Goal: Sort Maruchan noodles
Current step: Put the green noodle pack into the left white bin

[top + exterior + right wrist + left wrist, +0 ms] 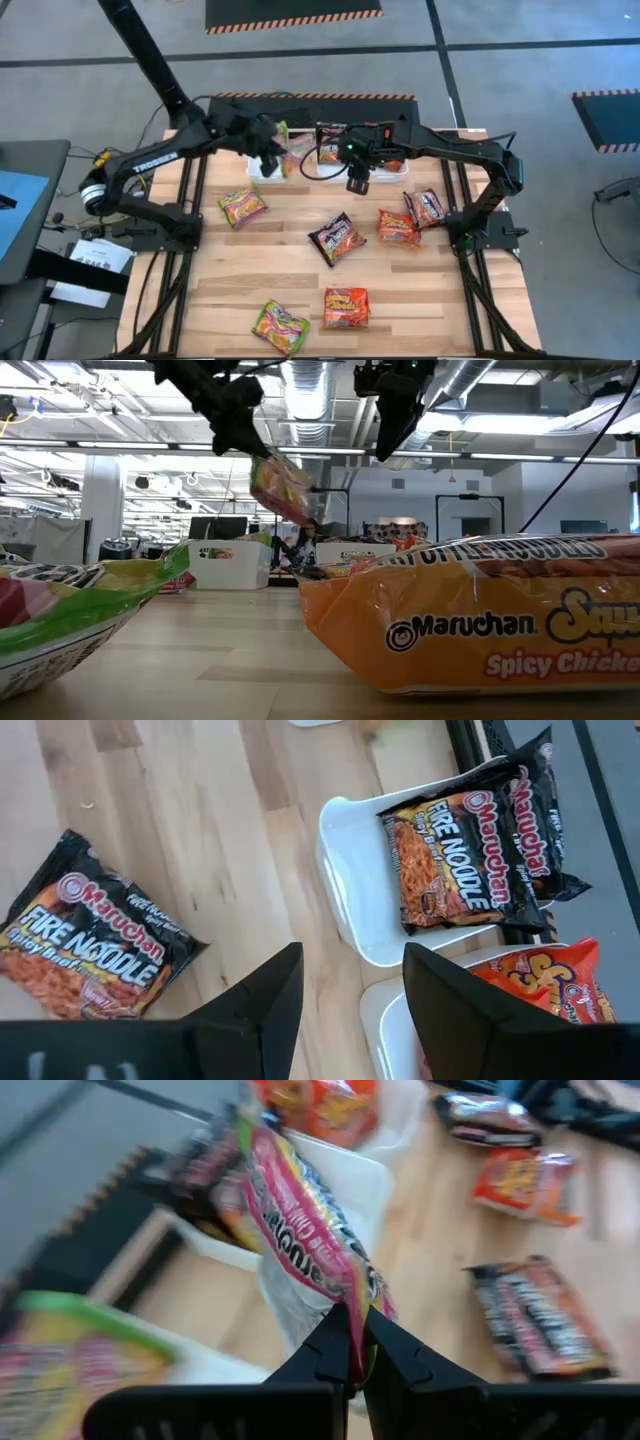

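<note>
My left gripper (pixel 270 160) is shut on a green-edged Maruchan packet (pixel 280 485) and hangs above the white tubs (pixel 262 168) at the table's far edge. My right gripper (pixel 350 988) is open and holds nothing. It hovers near the tubs, one holding a black packet (pixel 470 850) and another an orange packet (pixel 545 985). Loose packets lie flat on the table: green (pixel 242 207), black (pixel 336 238), orange (pixel 397 228), black (pixel 427 208), orange (pixel 346 307) and green (pixel 280 328). My left gripper pinches the green-edged packet between its two fingers (pixel 400 1355) at one end seam (pixel 352 1315). The fingers come from above, slanting down. The packet is lifted clear and hangs tilted below the fingers (pixel 240 430), over the tubs.
In the low view an orange packet (pixel 480 620) and a green one (pixel 70 610) fill the foreground. A white tub (pixel 230 565) stands at the far edge. Bare wood shows in the table's middle (pixel 280 260). The arms' frames stand at both sides.
</note>
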Robot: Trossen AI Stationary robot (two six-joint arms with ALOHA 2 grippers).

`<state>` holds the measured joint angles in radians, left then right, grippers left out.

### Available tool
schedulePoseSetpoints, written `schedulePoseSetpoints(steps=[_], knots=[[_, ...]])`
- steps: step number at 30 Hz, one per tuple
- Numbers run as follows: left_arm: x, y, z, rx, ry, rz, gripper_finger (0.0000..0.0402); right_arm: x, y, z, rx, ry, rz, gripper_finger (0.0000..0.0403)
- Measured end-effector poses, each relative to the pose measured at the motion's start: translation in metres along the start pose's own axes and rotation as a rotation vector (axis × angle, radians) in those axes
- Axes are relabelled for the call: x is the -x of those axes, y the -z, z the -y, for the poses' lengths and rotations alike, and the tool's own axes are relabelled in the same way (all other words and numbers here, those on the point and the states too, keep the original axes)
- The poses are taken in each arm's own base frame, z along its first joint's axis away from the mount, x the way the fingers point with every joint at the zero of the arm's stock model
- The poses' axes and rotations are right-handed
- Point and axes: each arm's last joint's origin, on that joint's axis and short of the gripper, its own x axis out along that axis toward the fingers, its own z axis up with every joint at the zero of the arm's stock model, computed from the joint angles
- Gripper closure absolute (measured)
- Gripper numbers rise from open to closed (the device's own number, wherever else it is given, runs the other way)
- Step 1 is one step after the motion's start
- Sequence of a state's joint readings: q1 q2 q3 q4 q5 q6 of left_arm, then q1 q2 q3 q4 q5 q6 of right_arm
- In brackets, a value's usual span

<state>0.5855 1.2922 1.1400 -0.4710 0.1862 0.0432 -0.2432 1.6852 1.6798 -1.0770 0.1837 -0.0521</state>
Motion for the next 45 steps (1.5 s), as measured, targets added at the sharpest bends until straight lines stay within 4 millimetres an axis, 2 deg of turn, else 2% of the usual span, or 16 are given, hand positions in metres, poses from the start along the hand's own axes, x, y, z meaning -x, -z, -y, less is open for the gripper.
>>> schedulePoseSetpoints(steps=[4,7,13,20,33,38,45], knots=[[0.02,0.001,-0.017,-0.073,-0.083,0.007,0.0401,0.0,-0.002,0.001,-0.007,0.003,0.02,0.0207],[0.028,0.003,-0.031,-0.123,-0.129,0.005,0.0401,-0.001,-0.002,0.003,-0.011,0.004,0.018,0.0207],[0.037,0.011,-0.056,-0.2,-0.198,-0.049,0.0401,-0.001,-0.002,0.003,-0.013,0.005,0.017,0.0207],[0.045,0.018,-0.075,-0.234,-0.194,-0.071,0.0401,-0.001,-0.002,0.003,-0.015,0.005,0.022,0.0207],[0.007,0.037,-0.11,-0.132,-0.134,-0.181,0.0401,-0.001,-0.007,0.003,-0.027,0.007,0.067,0.0207],[-0.005,0.043,-0.116,-0.112,-0.076,-0.202,0.0401,-0.001,-0.006,0.005,-0.099,0.008,0.066,0.0207],[-0.015,0.049,-0.122,-0.102,-0.093,-0.246,0.0401,-0.001,-0.006,0.005,-0.131,0.007,0.063,0.0207]])
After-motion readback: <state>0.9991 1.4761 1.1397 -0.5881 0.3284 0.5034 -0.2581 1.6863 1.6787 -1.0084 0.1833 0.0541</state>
